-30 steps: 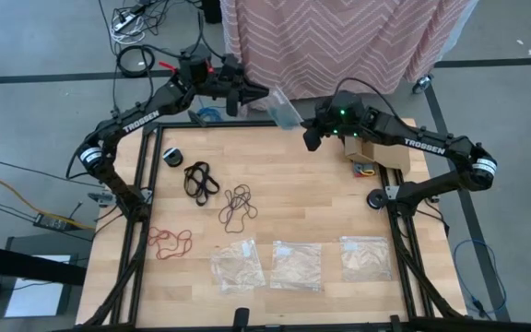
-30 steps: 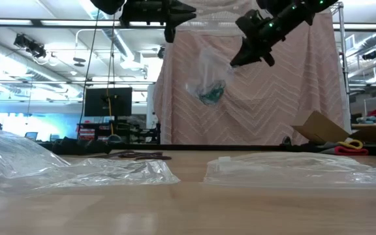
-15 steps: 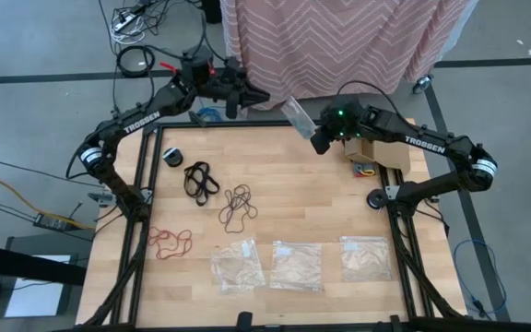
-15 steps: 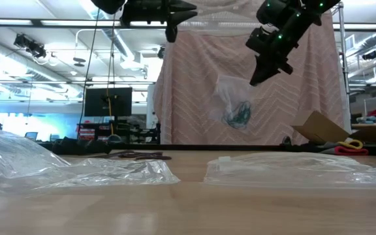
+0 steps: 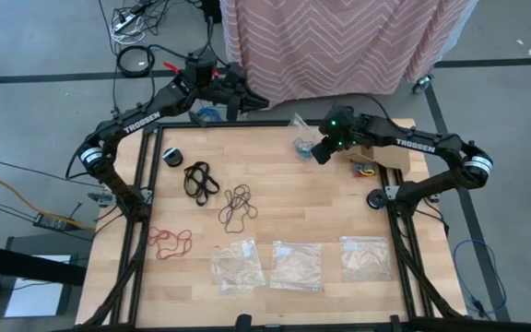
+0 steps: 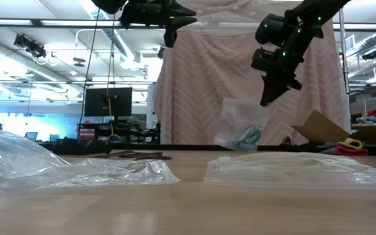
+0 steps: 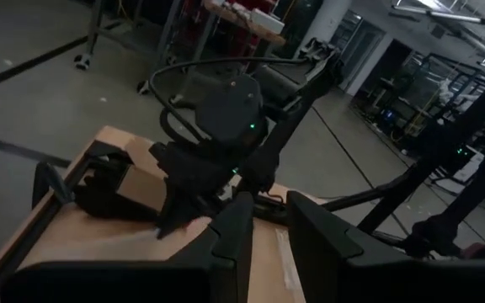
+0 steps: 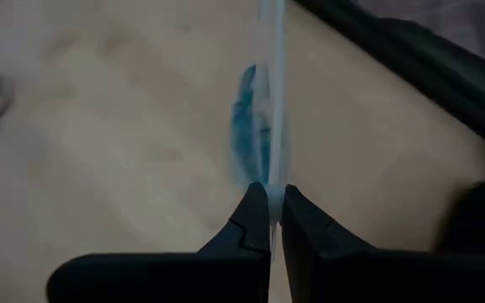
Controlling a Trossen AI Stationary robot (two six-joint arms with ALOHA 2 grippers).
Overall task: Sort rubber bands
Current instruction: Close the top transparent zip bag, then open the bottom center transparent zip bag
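From my high view the teal-blue rubber bands [image 5: 300, 145] inside the clear bag [image 5: 302, 124] near the table's far edge are too small to count. My right wrist view smears them into a blue streak.

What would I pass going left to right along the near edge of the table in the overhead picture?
Red rubber bands → first clear plastic bag → second clear plastic bag → third clear plastic bag.
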